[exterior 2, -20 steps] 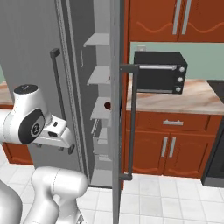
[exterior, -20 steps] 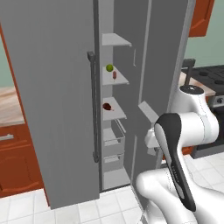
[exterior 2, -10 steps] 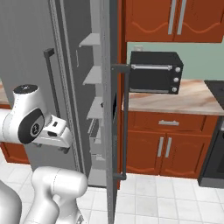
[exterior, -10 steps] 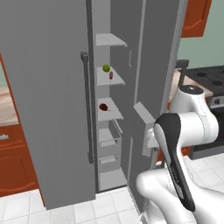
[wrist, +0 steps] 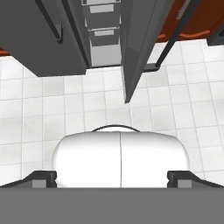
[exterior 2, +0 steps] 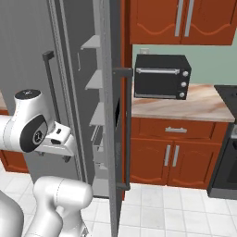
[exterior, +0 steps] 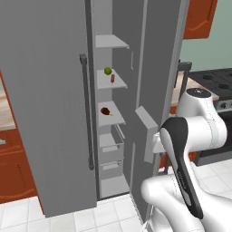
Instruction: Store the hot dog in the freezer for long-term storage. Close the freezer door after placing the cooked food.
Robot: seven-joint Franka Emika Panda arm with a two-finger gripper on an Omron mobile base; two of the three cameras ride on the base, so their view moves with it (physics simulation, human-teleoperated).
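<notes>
We see whole scene shifted since earlier frame: base has driven, camera moved, things not. Freezer [exterior: 136,90] now sits further left in left base view. Hot dog [exterior: 112,79] lies on second shelf, upper centre, just beside green fruit [exterior: 107,70]; dark red food [exterior: 105,110] one shelf below. Freezer door [exterior: 45,104] stands ajar at right. Gripper [wrist: 112,177] spread wide, holding nothing, above tiled floor [wrist: 39,113].

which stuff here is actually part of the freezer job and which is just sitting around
Part of the job:
- hot dog, lying on a shelf inside
- freezer
- freezer door, open
- gripper, open, holding nothing

Just lying about:
- round green fruit, beside the hot dog
- dark red food, one shelf lower
- toaster oven on the counter
</notes>
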